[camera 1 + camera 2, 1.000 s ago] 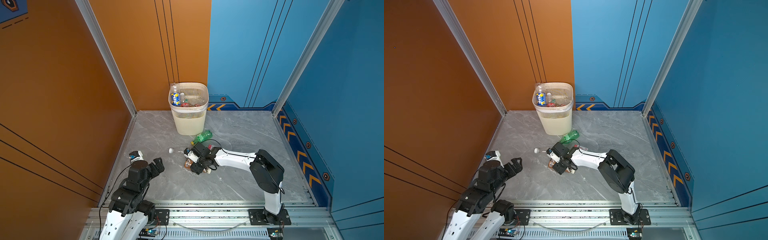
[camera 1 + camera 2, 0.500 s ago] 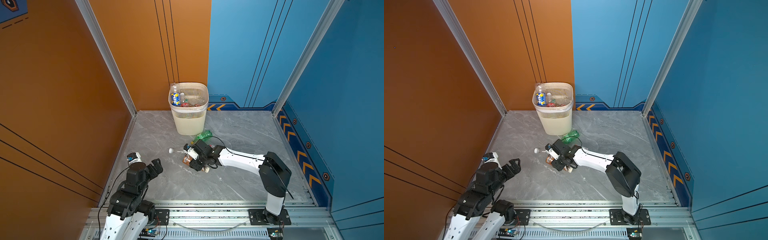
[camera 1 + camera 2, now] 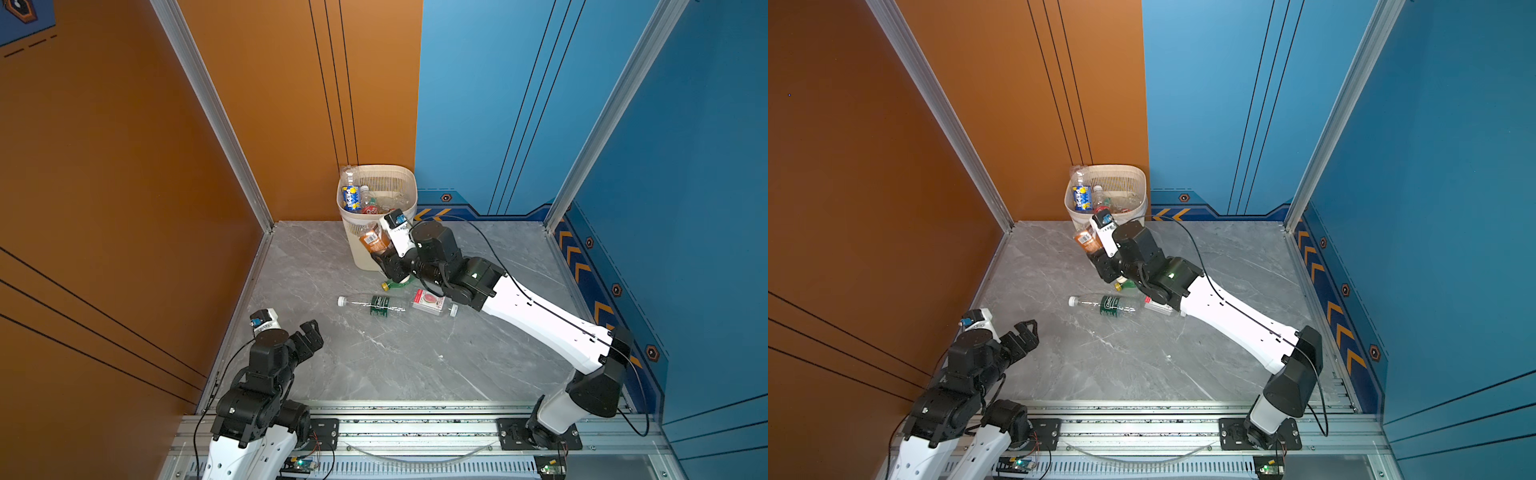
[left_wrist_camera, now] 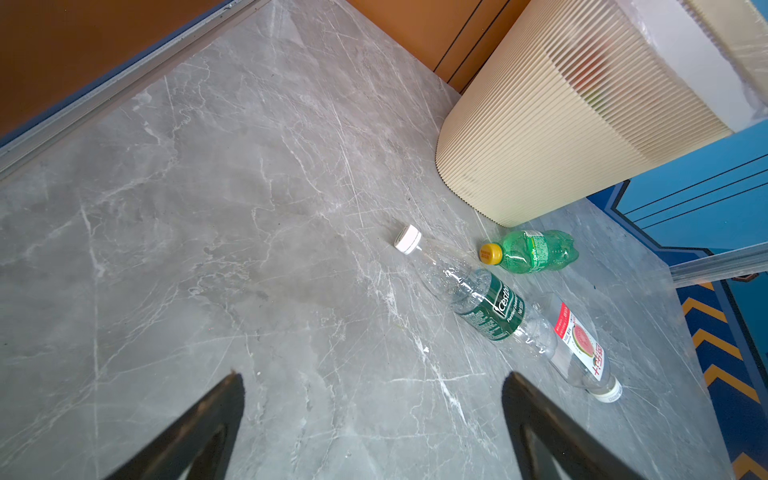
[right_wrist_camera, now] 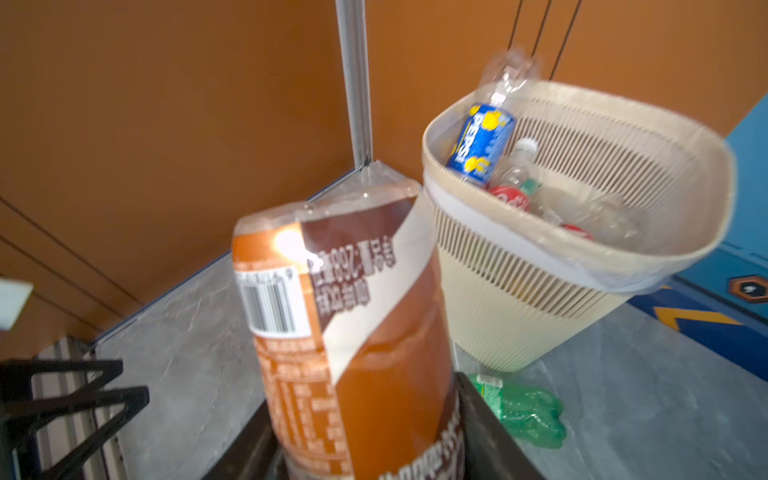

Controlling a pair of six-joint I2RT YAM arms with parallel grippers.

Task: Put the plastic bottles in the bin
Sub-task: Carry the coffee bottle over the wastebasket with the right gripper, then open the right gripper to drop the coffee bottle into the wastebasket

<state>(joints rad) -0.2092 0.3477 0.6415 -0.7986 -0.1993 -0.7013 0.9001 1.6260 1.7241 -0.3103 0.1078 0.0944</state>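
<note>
Glossy film label on the brown-labelled clear plastic bottle (image 5: 365, 353); matt ribbed plastic on the cream slatted bin (image 4: 540, 137), with its thin clear film liner (image 5: 469, 212); smooth, faintly sheened grey marble-look floor (image 4: 208, 208); matt orange wall panels (image 3: 104, 187); brushed silver metal corner post (image 3: 212, 108).

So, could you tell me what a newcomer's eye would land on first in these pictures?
The right end effector holds a brown-labelled bottle raised in front of the cream bin against the back wall. Inside it a blue Pepsi bottle pokes above the rim. On the floor before it lie a green Sprite bottle, a clear green-labelled bottle and a clear watermelon-labelled bottle.
</note>
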